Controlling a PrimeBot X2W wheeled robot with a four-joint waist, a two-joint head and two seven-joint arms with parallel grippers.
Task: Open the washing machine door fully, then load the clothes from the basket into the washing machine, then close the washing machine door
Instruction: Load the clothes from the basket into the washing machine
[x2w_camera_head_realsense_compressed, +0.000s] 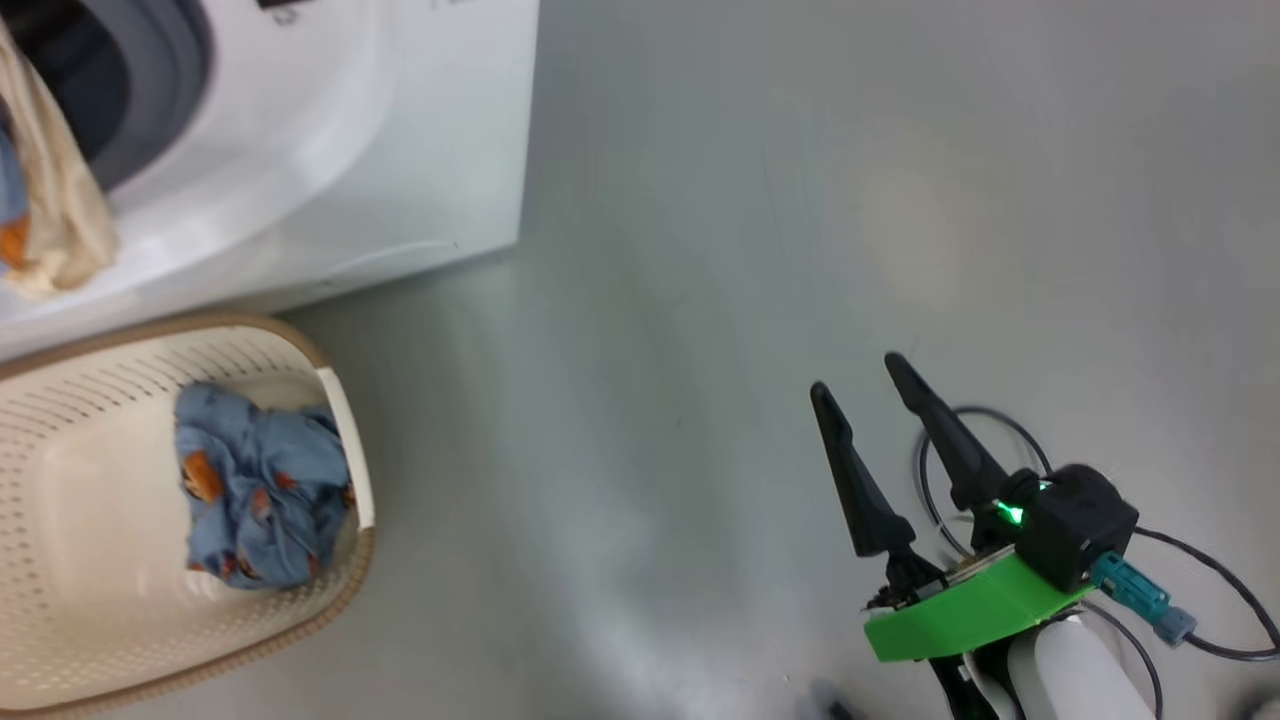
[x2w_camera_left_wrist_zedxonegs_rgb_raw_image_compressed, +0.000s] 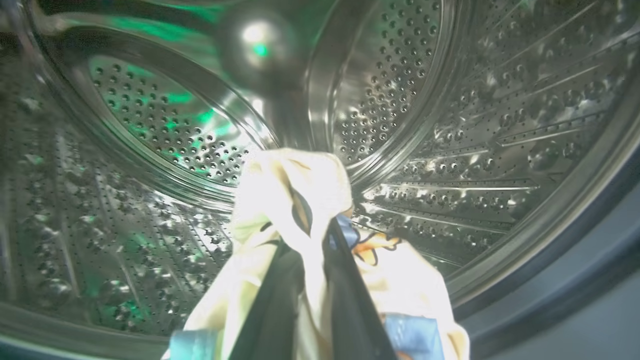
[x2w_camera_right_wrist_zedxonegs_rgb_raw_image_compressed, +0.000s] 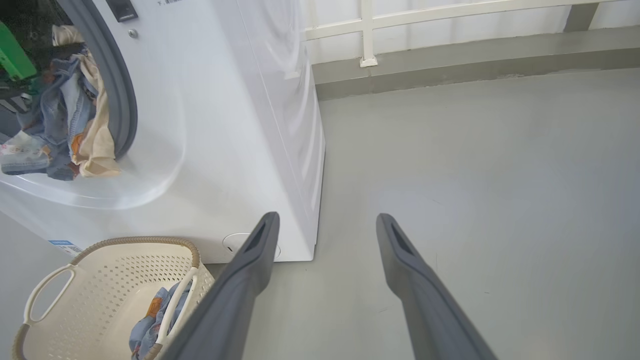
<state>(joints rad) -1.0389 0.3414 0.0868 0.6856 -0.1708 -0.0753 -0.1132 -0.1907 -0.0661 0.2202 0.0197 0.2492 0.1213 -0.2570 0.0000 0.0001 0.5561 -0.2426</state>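
Note:
Inside the washing machine's (x2w_camera_right_wrist_zedxonegs_rgb_raw_image_compressed: 240, 125) steel drum (x2w_camera_left_wrist_zedxonegs_rgb_raw_image_compressed: 450, 125), my left gripper (x2w_camera_left_wrist_zedxonegs_rgb_raw_image_compressed: 315, 231) is shut on a cream garment (x2w_camera_left_wrist_zedxonegs_rgb_raw_image_compressed: 280, 190) with blue and orange trim. That cream garment (x2w_camera_right_wrist_zedxonegs_rgb_raw_image_compressed: 97, 142) hangs at the drum opening beside other blue clothes (x2w_camera_right_wrist_zedxonegs_rgb_raw_image_compressed: 55, 110). The cream basket (x2w_camera_head_realsense_compressed: 345, 440) stands on the floor in front of the machine, with a light blue garment (x2w_camera_head_realsense_compressed: 260, 490) with orange prints lying inside. Over bare floor to the right, my right gripper (x2w_camera_head_realsense_compressed: 856, 375) is open and holds nothing. The washing machine door is out of view.
Grey floor (x2w_camera_head_realsense_compressed: 750, 250) stretches to the right of the machine. A low white wall with a railing (x2w_camera_right_wrist_zedxonegs_rgb_raw_image_compressed: 450, 30) runs behind. Black cables (x2w_camera_head_realsense_compressed: 1200, 600) loop by my right wrist. A round white service flap (x2w_camera_right_wrist_zedxonegs_rgb_raw_image_compressed: 235, 243) sits low on the machine's front.

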